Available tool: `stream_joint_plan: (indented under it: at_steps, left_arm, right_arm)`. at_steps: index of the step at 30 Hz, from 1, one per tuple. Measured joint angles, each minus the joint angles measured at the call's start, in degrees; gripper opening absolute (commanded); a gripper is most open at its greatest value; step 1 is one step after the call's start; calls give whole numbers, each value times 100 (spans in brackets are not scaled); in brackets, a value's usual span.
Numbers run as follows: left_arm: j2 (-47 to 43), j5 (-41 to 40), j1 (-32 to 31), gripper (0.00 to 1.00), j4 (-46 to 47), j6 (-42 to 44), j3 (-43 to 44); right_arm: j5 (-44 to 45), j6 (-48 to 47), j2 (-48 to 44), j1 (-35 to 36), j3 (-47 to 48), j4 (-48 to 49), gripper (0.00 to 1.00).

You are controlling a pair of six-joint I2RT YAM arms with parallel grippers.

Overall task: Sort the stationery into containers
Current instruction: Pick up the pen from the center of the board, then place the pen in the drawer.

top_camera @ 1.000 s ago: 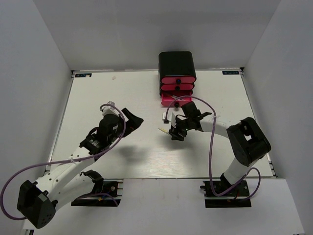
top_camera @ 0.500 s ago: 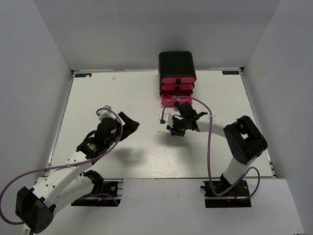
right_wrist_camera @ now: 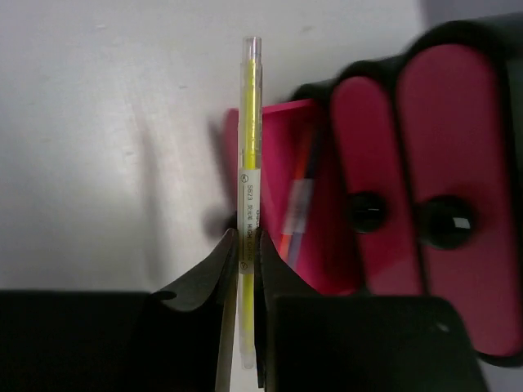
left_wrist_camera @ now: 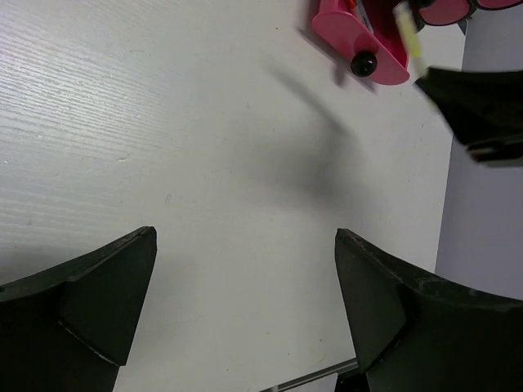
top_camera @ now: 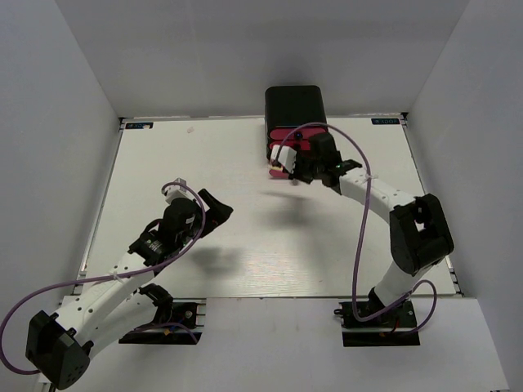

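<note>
My right gripper (right_wrist_camera: 248,241) is shut on a thin yellow pen (right_wrist_camera: 250,139), which sticks out forward beyond the fingertips. The pen hangs at the left edge of the pulled-out bottom pink drawer (right_wrist_camera: 276,188), where blurred orange and grey-blue pens (right_wrist_camera: 298,204) lie inside. The two upper drawers (right_wrist_camera: 445,139) are closed, with black knobs. From above, the right gripper (top_camera: 288,169) hovers in front of the black cabinet (top_camera: 294,104) and hides most of the open drawer. My left gripper (top_camera: 217,206) stands open over bare table, nothing between its fingers (left_wrist_camera: 106,286). Its view also catches the open drawer (left_wrist_camera: 359,37) and the yellow pen (left_wrist_camera: 407,33).
White walls enclose the white table (top_camera: 204,155) on three sides. The cabinet stands at the back centre edge. A purple cable (top_camera: 359,212) loops along the right arm.
My right gripper closed on the yellow pen at mid-table, lifted it and carried it back to the open bottom drawer. The left arm drew back slightly and stayed open.
</note>
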Motion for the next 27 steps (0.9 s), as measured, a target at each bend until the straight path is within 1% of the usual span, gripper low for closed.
stream_joint_plan:
  at_steps: [4, 8, 14, 18, 20, 21, 24, 27]
  left_arm:
    - [0, 4, 0, 99, 15, -20, -7]
    - [-39, 7, 0, 99, 28, -39, -74]
    - [-42, 7, 0, 99, 37, -44, -87]
    - [-42, 7, -2, 99, 39, -59, -87]
    - [-42, 7, -2, 99, 42, -61, -87]
    - [-39, 7, -2, 99, 44, -61, -87]
    - [-35, 7, 0, 99, 48, -61, -90]
    - [-13, 7, 0, 99, 79, -63, -90]
  right_arm:
    - [-48, -442, 59, -313, 527, 39, 4]
    - [-203, -916, 387, -527, 905, -28, 3]
    - [-588, -1596, 962, -726, 1318, -402, 3]
    - [-721, -1860, 1191, -789, 1539, -651, 3]
    - [-761, -1917, 1303, -811, 1657, -675, 8]
    - [-769, -1941, 1357, -815, 1709, -675, 14]
    - [-778, -2000, 1482, -839, 1762, -682, 26]
    - [-778, -2039, 1561, -846, 1784, -726, 28]
